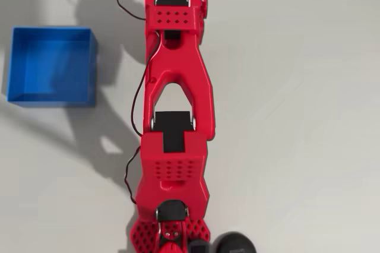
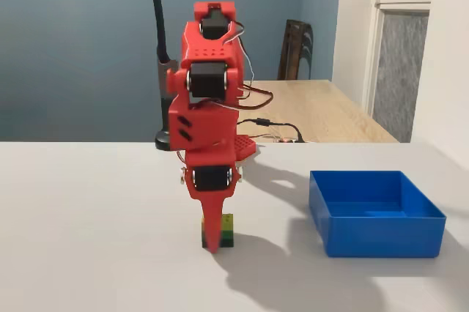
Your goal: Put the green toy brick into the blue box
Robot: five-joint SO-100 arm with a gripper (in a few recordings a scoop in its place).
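The green toy brick (image 2: 229,227) stands on the white table, lime on top with darker bands below. My red gripper (image 2: 213,242) points straight down at it, one finger (image 2: 211,224) covering the brick's left part with its tip at the tabletop. The jaws are seen edge-on, so their gap is hidden. The blue box (image 2: 375,213) sits empty to the right of the brick in the fixed view, about a box width away. In the overhead view the blue box (image 1: 52,66) lies at the upper left, and the arm's wrist (image 1: 173,12) covers the brick.
In the overhead view the red arm (image 1: 175,146) runs up the middle from its base at the bottom edge. A black lamp stand (image 2: 163,136) and loose wires (image 2: 271,125) sit behind the arm, with a wooden table (image 2: 322,110) further back.
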